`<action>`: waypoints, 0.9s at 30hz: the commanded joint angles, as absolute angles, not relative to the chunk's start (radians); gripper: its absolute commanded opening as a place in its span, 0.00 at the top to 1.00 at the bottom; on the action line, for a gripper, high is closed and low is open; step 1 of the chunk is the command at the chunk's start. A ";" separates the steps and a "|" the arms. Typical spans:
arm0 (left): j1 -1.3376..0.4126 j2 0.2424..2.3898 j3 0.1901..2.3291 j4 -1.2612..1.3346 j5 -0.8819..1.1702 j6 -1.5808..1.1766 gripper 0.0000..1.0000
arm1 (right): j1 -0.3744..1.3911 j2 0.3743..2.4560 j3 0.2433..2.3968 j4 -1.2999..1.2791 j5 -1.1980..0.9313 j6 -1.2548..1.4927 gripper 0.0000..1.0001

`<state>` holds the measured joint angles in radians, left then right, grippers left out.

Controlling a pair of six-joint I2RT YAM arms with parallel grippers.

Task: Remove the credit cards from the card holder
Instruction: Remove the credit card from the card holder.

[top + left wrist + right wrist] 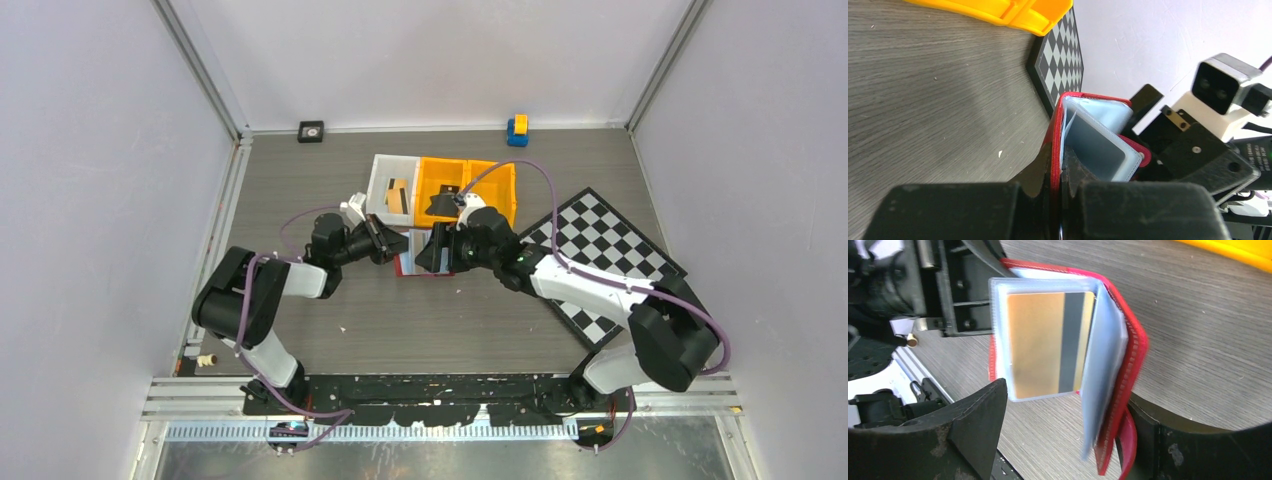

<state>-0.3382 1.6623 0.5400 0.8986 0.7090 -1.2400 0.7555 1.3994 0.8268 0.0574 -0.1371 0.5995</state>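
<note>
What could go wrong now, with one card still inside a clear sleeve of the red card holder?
The left gripper pinches only an edge of the card holder; pulling the card might drag the holder out of that grip. The open right gripper straddles the whole holder, so closing may clamp the card inside instead of freeing it.

Bright, even light falling from overhead; soft shadows lying on grey wood-grain tabletop; wrist-view foregrounds blurring; tan striped card glinting faintly.
</note>
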 commanded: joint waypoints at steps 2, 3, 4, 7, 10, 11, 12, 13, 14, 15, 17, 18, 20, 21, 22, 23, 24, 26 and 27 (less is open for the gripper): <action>-0.339 1.604 0.532 0.902 0.689 -1.204 1.00 | 0.759 1.451 0.868 0.112 -0.153 0.604 0.19; -0.342 1.602 0.530 0.895 0.681 -1.200 1.00 | 0.758 1.457 0.867 0.122 -0.160 0.607 0.17; -0.345 1.600 0.530 0.889 0.678 -1.196 1.00 | 0.761 1.462 0.865 0.132 -0.169 0.611 0.16; -0.345 1.597 0.532 0.885 0.678 -1.194 1.00 | 0.761 1.465 0.858 0.156 -0.181 0.618 0.14; -0.345 1.589 0.532 0.874 0.675 -1.188 1.00 | 0.762 1.462 0.852 0.167 -0.182 0.618 0.14; -0.345 1.585 0.532 0.866 0.672 -1.184 1.00 | 0.762 1.462 0.849 0.176 -0.186 0.620 0.13; -0.345 1.582 0.534 0.861 0.672 -1.182 1.00 | 0.762 1.462 0.848 0.181 -0.192 0.622 0.13; -0.345 1.580 0.534 0.857 0.672 -1.179 1.00 | 0.764 1.463 0.849 0.182 -0.195 0.623 0.13; -0.345 1.578 0.534 0.854 0.670 -1.177 1.00 | 0.763 1.463 0.848 0.182 -0.194 0.622 0.13; -0.345 1.575 0.534 0.852 0.668 -1.176 1.00 | 0.765 1.465 0.849 0.180 -0.192 0.623 0.13; -0.347 1.573 0.532 0.850 0.668 -1.175 1.00 | 0.765 1.468 0.854 0.170 -0.180 0.622 0.13; -0.347 1.572 0.531 0.850 0.668 -1.174 1.00 | 0.766 1.472 0.856 0.164 -0.175 0.621 0.13; -0.347 1.570 0.532 0.846 0.667 -1.174 1.00 | 0.768 1.478 0.859 0.159 -0.168 0.620 0.13; -0.347 1.567 0.533 0.844 0.667 -1.173 1.00 | 0.768 1.481 0.860 0.159 -0.166 0.618 0.13; -0.347 1.567 0.534 0.841 0.667 -1.172 1.00 | 0.771 1.485 0.861 0.159 -0.162 0.618 0.12; -0.347 1.564 0.534 0.838 0.667 -1.173 1.00 | 0.775 1.488 0.862 0.158 -0.155 0.616 0.12; -0.347 1.560 0.533 0.837 0.666 -1.172 1.00 | 0.776 1.491 0.863 0.156 -0.147 0.615 0.12; -0.347 1.553 0.533 0.825 0.665 -1.165 1.00 | 0.779 1.500 0.868 0.147 -0.133 0.609 0.12; -0.347 1.549 0.532 0.818 0.662 -1.161 1.00 | 0.780 1.506 0.871 0.144 -0.127 0.608 0.12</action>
